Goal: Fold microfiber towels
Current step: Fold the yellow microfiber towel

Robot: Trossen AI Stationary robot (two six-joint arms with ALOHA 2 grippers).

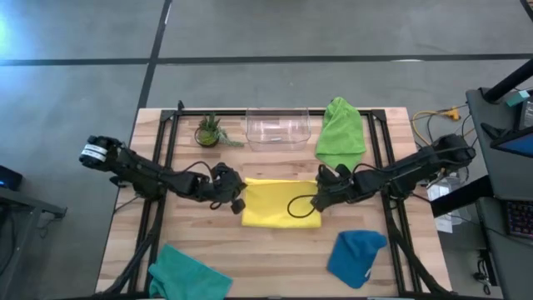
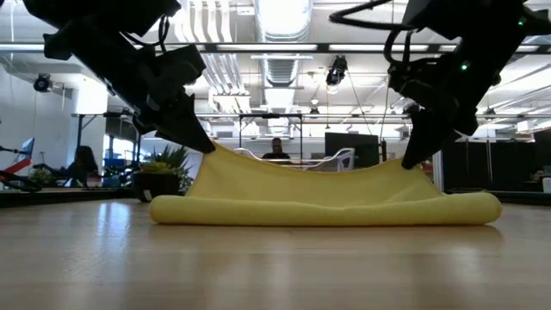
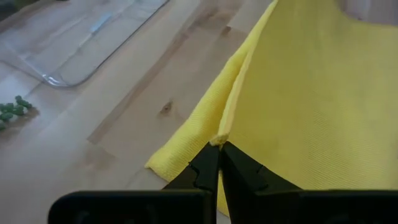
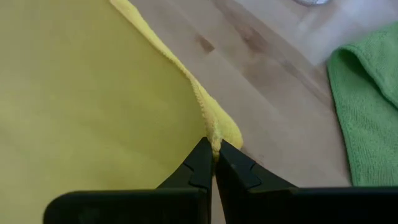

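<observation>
Lying nearest on the desk (image 1: pixel 275 250) are two cloths: the teal towel (image 1: pixel 187 275) at the front left corner & the blue towel (image 1: pixel 356 257) at front right, both crumpled, well apart from the arms.

Mid desk sits the yellow towel (image 1: pixel 279 202), folded over, w/ its fold toward the front. The left gripper (image 3: pixel 217 148) is pinched tight on the towel's left edge; the right gripper (image 4: pixel 213 149) is pinched tight on its right edge. In the low view both held edges are lifted up off the desk & the middle sags between them.

Farther back, the lime green towel (image 1: pixel 341 133) lies bunched at the back right. Next to it, back center, is the clear plastic bin (image 1: pixel 277 127), then the small potted plant (image 1: pixel 209 132) to its left.
</observation>
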